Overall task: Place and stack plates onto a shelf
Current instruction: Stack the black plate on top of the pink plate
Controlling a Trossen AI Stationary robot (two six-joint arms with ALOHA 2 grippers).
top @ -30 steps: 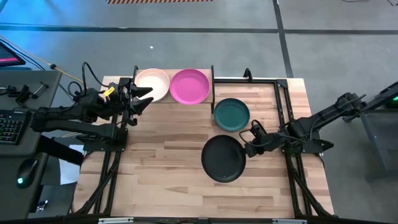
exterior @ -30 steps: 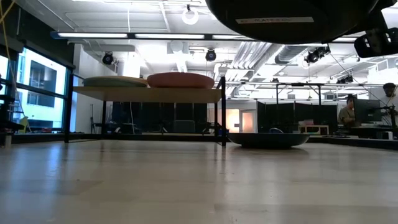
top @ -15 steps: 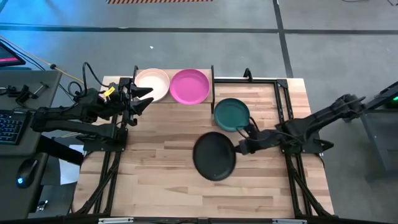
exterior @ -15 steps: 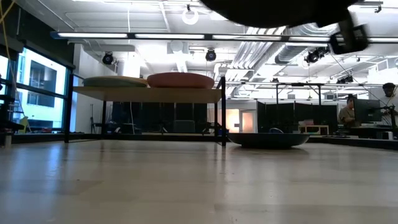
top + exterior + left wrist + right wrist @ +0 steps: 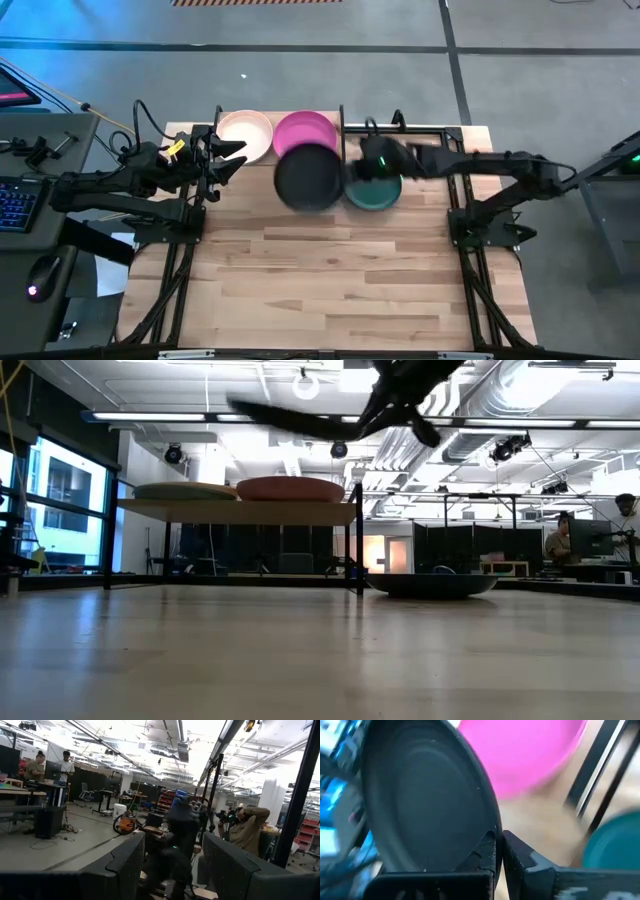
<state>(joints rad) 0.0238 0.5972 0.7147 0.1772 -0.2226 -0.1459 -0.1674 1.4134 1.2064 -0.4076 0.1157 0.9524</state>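
Note:
A black plate [image 5: 308, 177] hangs in the air just in front of the shelf [image 5: 235, 512], with my right gripper [image 5: 499, 840] shut on it. It overlaps the near rim of the magenta plate [image 5: 305, 130], which lies on the shelf beside the light pink plate [image 5: 246, 135]. In the low view the black plate [image 5: 290, 418] shows edge-on and tilted, above shelf height. A dark teal plate [image 5: 376, 190] rests bottom-down on the table under my right arm. My left gripper [image 5: 235, 158] stands open and empty at the shelf's left end. My right gripper pinches the black plate's rim [image 5: 487, 836] between its two fingers, at the plate's right-hand edge. The fingers [image 5: 517, 852] reach in from the table's right, slanting downward. The plate is lifted clear of the table and shelf, tilted, stretching away beyond the fingertips.
Black posts [image 5: 342, 125] flank the shelf; the right one stands between the magenta and dark teal plates. A black frame [image 5: 450, 150] runs along the table's far right. The table's near half is bare wood [image 5: 330, 280]. People show in the room behind [image 5: 560, 540].
My right gripper has swung from the table's middle right toward the far edge and the left, rising, still shut on the black plate. The plate has travelled with it to the shelf's front and now tilts, clear of the table throughout.

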